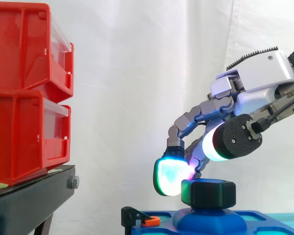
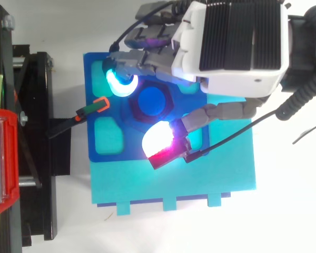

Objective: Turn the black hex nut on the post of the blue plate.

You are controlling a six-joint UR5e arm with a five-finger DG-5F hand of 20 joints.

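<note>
The black hex nut (image 1: 208, 193) sits on the blue post (image 2: 150, 100) in the middle of the blue plate (image 2: 97, 150). My hand (image 2: 231, 42) reaches in from the right and hovers over the nut. One bent finger's cyan-green fingertip (image 1: 169, 176) hangs down against the nut's left side. The thumb, with its white glow and black pad (image 1: 237, 137), stays above the nut's top and nearer the side camera. From above, the cyan fingertip (image 2: 118, 81) and the white-red thumb pad (image 2: 160, 142) straddle the nut without clamping it.
The blue plate lies on a larger teal board (image 2: 210, 174). A black clamp with an orange tip (image 2: 97, 105) holds the plate's left edge. Stacked red bins (image 1: 29, 93) stand on a black stand (image 1: 34, 196) at the left.
</note>
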